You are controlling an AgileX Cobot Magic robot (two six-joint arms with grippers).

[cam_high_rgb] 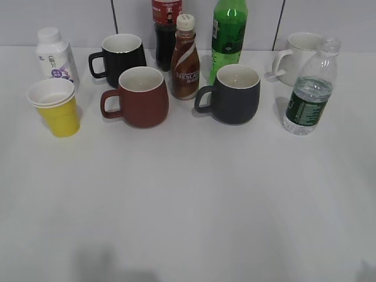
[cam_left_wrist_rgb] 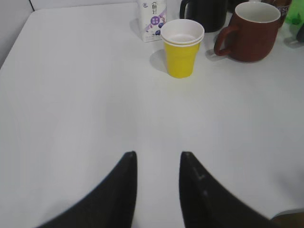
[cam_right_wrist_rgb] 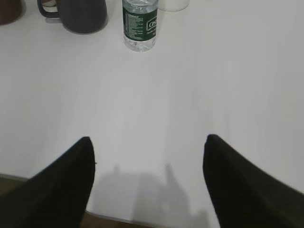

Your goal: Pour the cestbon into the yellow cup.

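Two grippers sit low in your wrist views, both holding nothing: the left gripper point(cam_left_wrist_rgb: 157, 159) has its dark fingers narrowly parted, the right gripper point(cam_right_wrist_rgb: 148, 142) spread wide over the bare white table point(cam_high_rgb: 188, 205). Farther up, you find the small yellow paper cup point(cam_high_rgb: 56, 108) at the left of the exterior frame, upright, just in front of a small white bottle point(cam_high_rgb: 54, 56). At the right stands the clear plastic water bottle with the dark green label point(cam_high_rgb: 310, 88), uncapped, beside a dark grey mug point(cam_high_rgb: 234, 94).
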